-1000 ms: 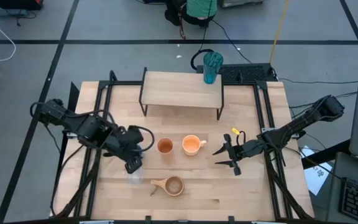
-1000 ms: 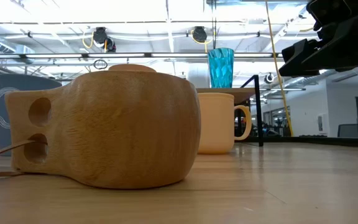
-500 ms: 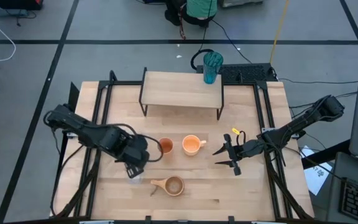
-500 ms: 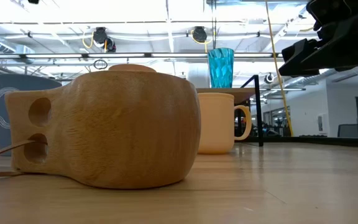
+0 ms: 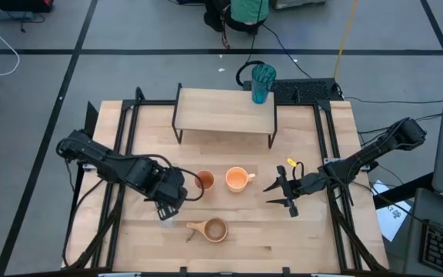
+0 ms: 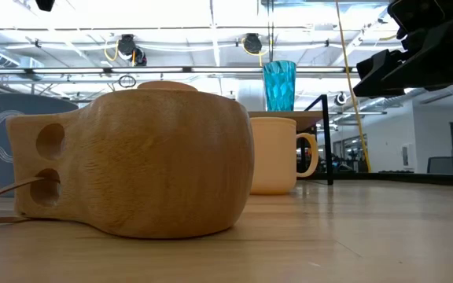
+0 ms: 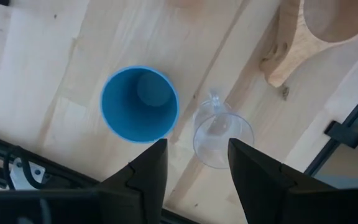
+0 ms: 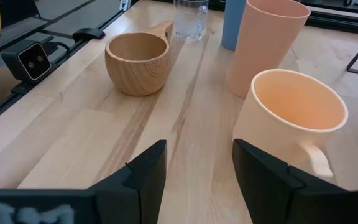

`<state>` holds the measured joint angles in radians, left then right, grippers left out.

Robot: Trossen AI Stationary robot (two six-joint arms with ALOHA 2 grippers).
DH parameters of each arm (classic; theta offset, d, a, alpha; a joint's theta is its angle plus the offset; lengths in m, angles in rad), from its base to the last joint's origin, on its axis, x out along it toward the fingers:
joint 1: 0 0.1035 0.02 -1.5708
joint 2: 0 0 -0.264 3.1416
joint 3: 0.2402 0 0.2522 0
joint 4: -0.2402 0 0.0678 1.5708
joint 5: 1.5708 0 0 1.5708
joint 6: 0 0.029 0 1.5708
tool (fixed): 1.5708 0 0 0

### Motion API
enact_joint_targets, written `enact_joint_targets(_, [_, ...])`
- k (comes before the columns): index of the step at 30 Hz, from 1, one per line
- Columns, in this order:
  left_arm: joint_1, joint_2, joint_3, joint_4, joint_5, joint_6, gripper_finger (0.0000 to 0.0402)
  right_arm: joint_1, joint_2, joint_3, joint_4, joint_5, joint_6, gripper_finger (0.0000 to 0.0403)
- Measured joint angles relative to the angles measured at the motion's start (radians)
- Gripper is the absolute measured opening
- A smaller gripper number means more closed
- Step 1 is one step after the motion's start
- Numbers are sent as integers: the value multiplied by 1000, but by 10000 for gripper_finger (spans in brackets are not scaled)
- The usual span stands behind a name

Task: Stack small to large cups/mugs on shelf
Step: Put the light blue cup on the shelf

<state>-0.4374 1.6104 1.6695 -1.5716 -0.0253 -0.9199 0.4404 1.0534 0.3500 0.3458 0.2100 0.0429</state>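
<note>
Your left gripper point(image 5: 167, 209) hangs fingers apart, pointing down over the smooth blue cup point(image 7: 139, 104) and the clear glass point(image 7: 223, 136), which stand just beside each other near the table's left rail. Next comes the rounded wooden cup point(image 5: 214, 228), grainy, its stub handle aimed left, with open tabletop around it. Behind it stand the orange-brown tumbler point(image 5: 204, 181) and the handled orange mug point(image 5: 238, 179). Farther back, the light-wood shelf point(image 5: 218, 111) carries only the ribbed teal tumbler point(image 5: 263, 83) at its right end. Your right gripper point(image 5: 281, 193) waits low, fingers spread, facing the mug
</note>
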Motion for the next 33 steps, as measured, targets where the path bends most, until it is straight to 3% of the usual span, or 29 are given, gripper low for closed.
enact_joint_targets(5, [11, 0, 0, 0, 2, -20, 194, 0, 0, 0, 0, -1, -2, 173])
enact_joint_targets(13, [11, 0, 0, 1, -70, -21, 303, 0, 0, 0, -2, -2, -2, 173])
enact_joint_targets(17, [12, 0, 0, 1, -90, -44, 336, 0, 0, 0, -14, -2, -2, 173])
enact_joint_targets(24, [11, 0, 0, 1, -100, -110, 342, 0, 0, 0, -16, -2, -2, 173])
enact_joint_targets(33, [11, 1, 0, 10, -161, -169, 299, 0, 0, 0, -22, -3, 0, 173])
